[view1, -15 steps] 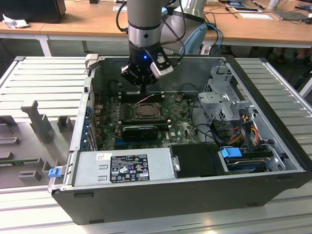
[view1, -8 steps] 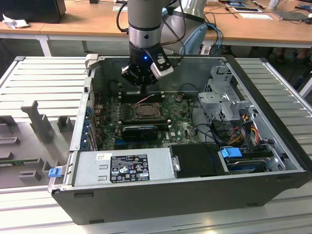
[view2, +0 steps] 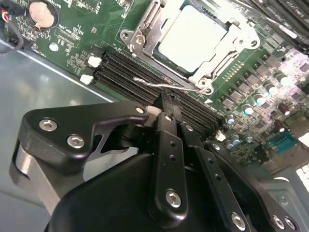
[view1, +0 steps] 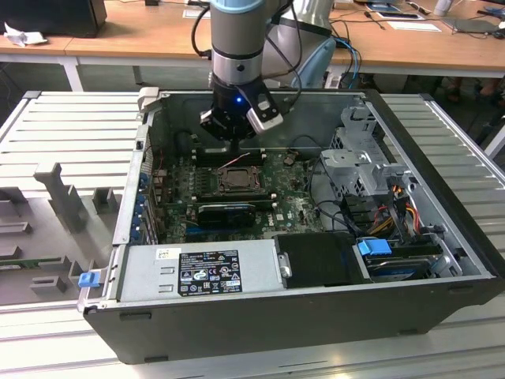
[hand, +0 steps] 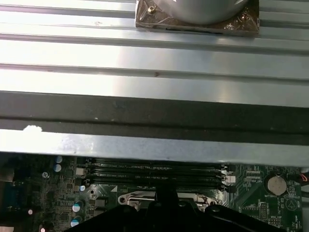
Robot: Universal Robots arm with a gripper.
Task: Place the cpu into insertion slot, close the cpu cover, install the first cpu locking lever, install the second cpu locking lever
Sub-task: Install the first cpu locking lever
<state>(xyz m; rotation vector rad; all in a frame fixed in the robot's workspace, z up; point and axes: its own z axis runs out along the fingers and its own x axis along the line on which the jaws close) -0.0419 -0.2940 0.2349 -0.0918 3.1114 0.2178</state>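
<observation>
The cpu point(view2: 193, 34) lies pale and flat in the insertion slot point(view1: 236, 180) on the green motherboard point(view2: 72, 43). The metal cpu cover point(view2: 235, 39) lies down over it, its window framing the chip. A thin wire locking lever point(view2: 149, 82) runs along the socket's edge beside the black memory slots point(view2: 125, 67). My gripper point(view2: 165, 102) is shut with nothing between its fingers. Its tip sits just beside that lever, over the memory slots. In the exterior view the gripper point(view1: 230, 142) hangs inside the open case, just behind the socket.
The case's far wall point(hand: 154, 111) stands close behind the memory slots point(hand: 154, 174). A black card point(view1: 227, 212) lies in front of the socket, a power supply point(view1: 197, 272) at the case's front. A drive cage point(view1: 359, 158) and cables point(view1: 394, 197) are at the exterior view's right.
</observation>
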